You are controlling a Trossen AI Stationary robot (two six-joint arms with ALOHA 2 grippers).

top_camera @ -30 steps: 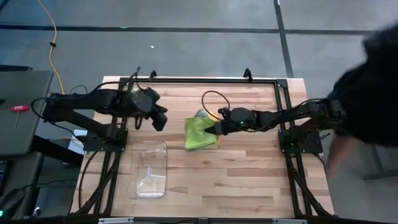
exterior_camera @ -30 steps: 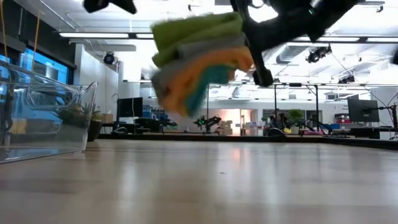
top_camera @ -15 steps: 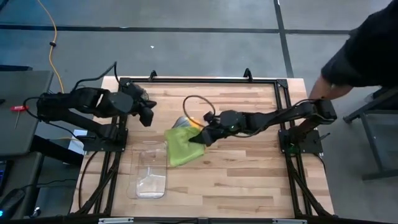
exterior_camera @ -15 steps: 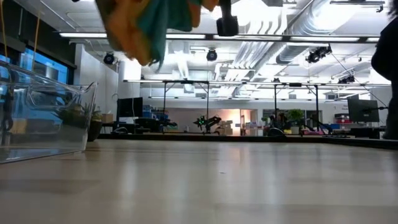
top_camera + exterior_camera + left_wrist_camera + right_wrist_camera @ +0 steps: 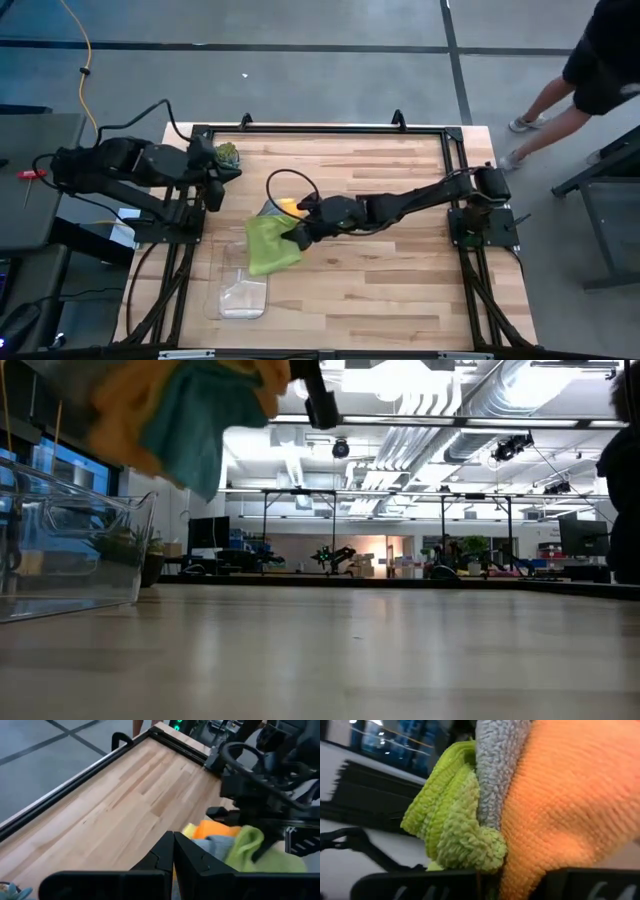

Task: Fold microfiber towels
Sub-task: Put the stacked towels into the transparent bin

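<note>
A stack of folded microfiber towels (image 5: 270, 243), lime green on top with grey, orange, yellow and teal layers, hangs in the air above the far end of the clear plastic bin (image 5: 240, 285). My right gripper (image 5: 306, 222) is shut on the stack, reaching in from the table's right. The low view shows the orange and teal layers (image 5: 170, 410) high at the upper left. In the right wrist view the lime green (image 5: 455, 825), grey (image 5: 495, 770) and orange (image 5: 570, 795) folds fill the picture. My left gripper (image 5: 173, 847) is shut with nothing in it, drawn back at the table's far left (image 5: 212, 186). My right gripper pinches the whole stack, several folded layers, between its two fingers at the stack's right-hand side (image 5: 490, 855). The fingers come from the table's right, slanting a little downward. The stack is lifted clear of the table and droops away from the fingers toward the bin.
A small spiky green plant (image 5: 227, 153) stands at the far left by my left gripper. A black cable loop (image 5: 285, 185) arcs over the right wrist. The black frame rail (image 5: 320, 128) runs along the table's far edge. A person (image 5: 590, 70) stands off the far right corner.
My right gripper has carried the towel stack toward the table's left edge and a little nearer, rising, until it hangs above the bin's far end. My left gripper has drawn back toward the left edge, staying shut. The person at the right has stepped away from the table.
</note>
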